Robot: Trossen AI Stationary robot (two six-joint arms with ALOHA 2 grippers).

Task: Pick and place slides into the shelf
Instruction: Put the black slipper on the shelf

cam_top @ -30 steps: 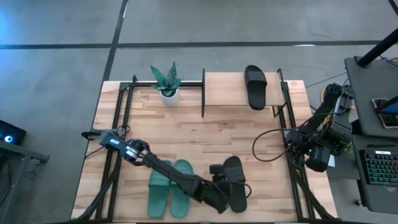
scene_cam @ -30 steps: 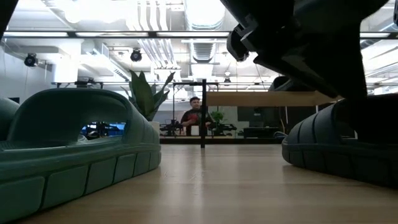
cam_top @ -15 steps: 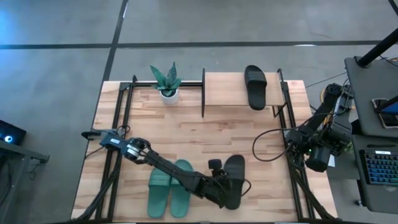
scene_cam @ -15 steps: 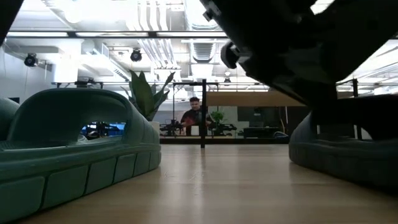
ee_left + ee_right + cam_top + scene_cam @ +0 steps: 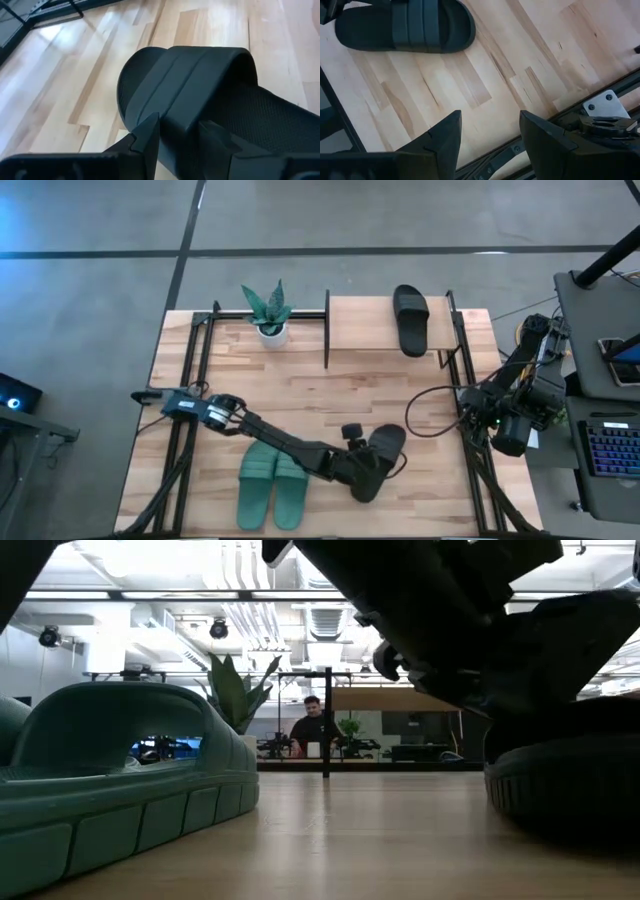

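Observation:
A black slide [image 5: 388,445] sits right of centre on the table, gripped by my left gripper [image 5: 362,472], which is shut on it. The low view shows that slide [image 5: 570,790] flat on the table at the right. It also appears far off in the right wrist view [image 5: 405,25]. The second black slide [image 5: 410,320] lies flat on the shelf's [image 5: 365,330] light top board at the far edge. The teal pair [image 5: 270,485] rests sole-down near the table's near edge. My right gripper [image 5: 487,135] waits open above the table's right rail. My left gripper [image 5: 180,142] pinches the black slide at its side edge, at the foot of the wide strap [image 5: 175,125]. One finger [image 5: 145,137] is outside the slide and the other [image 5: 217,145] is over the footbed. The slide is level, and its sole is down on the table.
A potted plant [image 5: 268,310] stands at the far edge, left of the shelf. Black metal rails [image 5: 465,380] run along both table sides. A cable [image 5: 425,415] loops onto the table by the right arm. Bare wood lies mid-table. A person [image 5: 313,725] is in the room beyond.
My left gripper has moved away from the near edge toward the table's middle, dragging the black slide. The slide has turned from lying near-to-far to pointing diagonally toward the far right. Its held side has not risen in the low view.

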